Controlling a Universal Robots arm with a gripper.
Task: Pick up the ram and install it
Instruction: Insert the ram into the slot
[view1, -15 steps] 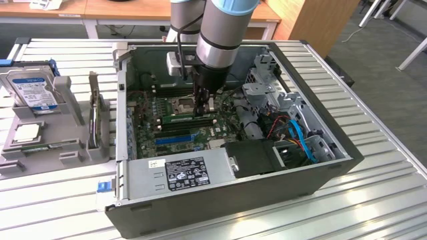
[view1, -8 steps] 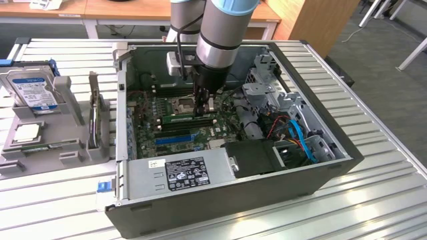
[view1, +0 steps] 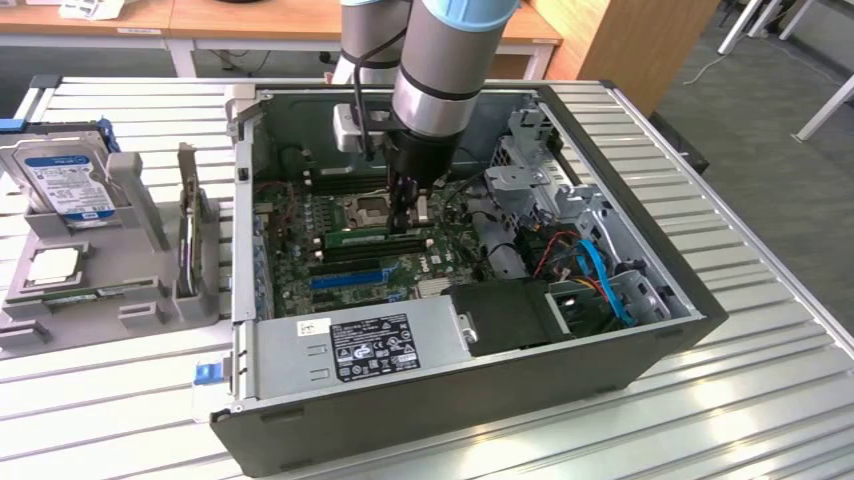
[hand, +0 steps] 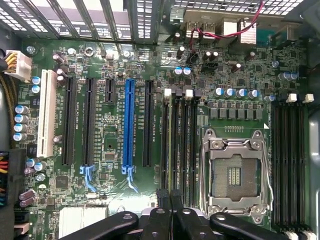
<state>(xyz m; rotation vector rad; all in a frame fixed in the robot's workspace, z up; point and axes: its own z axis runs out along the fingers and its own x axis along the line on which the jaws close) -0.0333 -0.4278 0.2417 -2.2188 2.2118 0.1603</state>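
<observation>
Nearest the camera in the exterior view is the dark side wall of an open computer case (view1: 467, 420), which lies on a slatted metal tabletop (view1: 747, 400). Just inside that wall sits a grey power supply (view1: 380, 345) with a black label. Farther in lies the green motherboard (view1: 300, 225), with a blue expansion slot (view1: 350, 278) toward the near side and the open processor socket (view1: 367, 210) beyond it. The robot arm (view1: 441, 60) comes down from above into the case, and its pincer (view1: 410, 212) hangs just beside the socket, on the exterior view's right of it. The ram (view1: 358, 238) stands on edge in a memory slot between the socket and the blue slot, its right end under the pincer. On the exterior view's left, outside the case, a grey holder (view1: 134, 300) carries a hard drive (view1: 67, 185) and a square silver chip (view1: 54, 265).

In the wrist view the pincer (hand: 169, 196) has its two dark fingertips (hand: 163, 195) drawn together, with no gap showing between them. They sit at the end of the bank of memory slots beside the socket (hand: 234, 175). A thin greenish edge in one of those slots is the ram (hand: 174, 145), running away from the fingertips. Whether the tips touch it cannot be told. The blue slot (hand: 129, 125) lies on the far side of that bank from the socket.
</observation>
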